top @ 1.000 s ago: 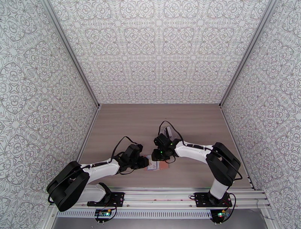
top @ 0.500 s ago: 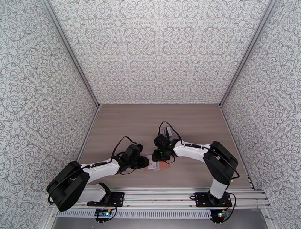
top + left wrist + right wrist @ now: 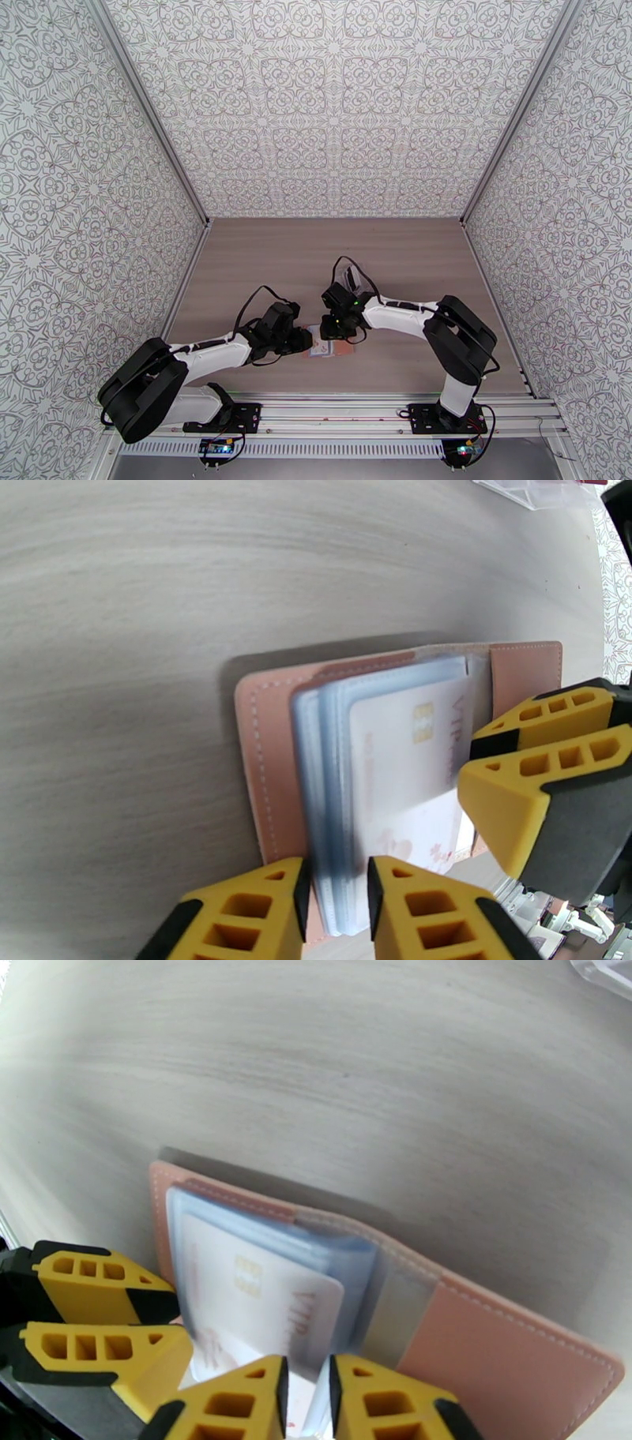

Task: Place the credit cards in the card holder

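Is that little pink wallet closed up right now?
No, the card holder lies spread open, with a white card showing inside it.

You have the card holder lying open on the table, at 6 o'clock from the table's centre, near the front edge. The left gripper sits at the holder's 9 o'clock and the right gripper at its 12 o'clock, each straddling an edge. A card lies in the holder's pockets. The pouch lies at the holder's 1 o'clock, behind the right gripper.
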Motion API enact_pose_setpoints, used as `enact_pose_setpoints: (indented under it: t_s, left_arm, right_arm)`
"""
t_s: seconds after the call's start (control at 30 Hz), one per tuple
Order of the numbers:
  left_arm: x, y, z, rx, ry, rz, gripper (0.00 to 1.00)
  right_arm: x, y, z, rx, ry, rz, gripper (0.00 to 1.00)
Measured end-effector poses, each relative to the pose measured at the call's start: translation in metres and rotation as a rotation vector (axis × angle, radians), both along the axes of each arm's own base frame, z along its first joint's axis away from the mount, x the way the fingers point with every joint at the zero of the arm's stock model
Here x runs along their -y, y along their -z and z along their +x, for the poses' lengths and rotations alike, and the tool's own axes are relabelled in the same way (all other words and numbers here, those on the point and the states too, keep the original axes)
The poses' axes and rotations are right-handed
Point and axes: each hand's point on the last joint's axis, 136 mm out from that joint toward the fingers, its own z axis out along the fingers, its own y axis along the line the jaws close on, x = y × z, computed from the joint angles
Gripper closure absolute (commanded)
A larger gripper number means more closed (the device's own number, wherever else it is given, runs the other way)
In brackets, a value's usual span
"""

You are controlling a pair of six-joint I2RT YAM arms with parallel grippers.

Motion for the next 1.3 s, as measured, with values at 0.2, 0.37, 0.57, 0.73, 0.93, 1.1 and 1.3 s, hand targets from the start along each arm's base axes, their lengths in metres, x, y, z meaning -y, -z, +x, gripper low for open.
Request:
enact_pose_setpoints:
  t_s: [0.2, 0.37, 0.57, 0.73, 0.93, 1.1, 1.3]
  left_arm:
    - [0.000, 0.000, 0.000, 0.000, 0.000, 0.000, 0.70]
    - [0.000, 0.000, 0.000, 0.000, 0.000, 0.000, 0.70]
    - [0.000, 0.000, 0.000, 0.000, 0.000, 0.000, 0.70]
    - [0.000, 0.000, 0.000, 0.000, 0.000, 0.000, 0.70]
    - [0.000, 0.000, 0.000, 0.000, 0.000, 0.000, 0.70]
    - [0.000, 0.000, 0.000, 0.000, 0.000, 0.000, 0.70]
    - [0.000, 0.000, 0.000, 0.000, 0.000, 0.000, 0.70]
  right_arm:
    - [0.000, 0.000, 0.000, 0.001, -0.001, 0.000, 0.77]
    - [0.000, 0.001, 0.000, -0.001, -0.001, -0.002, 0.81]
    - [-0.002, 0.000, -0.001, -0.001, -0.007, -0.002, 0.83]
    - [-0.002, -0.001, -0.002, -0.002, -0.009, -0.003, 0.84]
    - [-0.004, 0.000, -0.003, -0.003, -0.012, -0.004, 0.80]
    - [-0.004, 0.000, -0.004, -0.003, -0.017, -0.005, 0.73]
    - [-0.001, -0.010, -0.003, 0.022, -0.021, -0.015, 0.64]
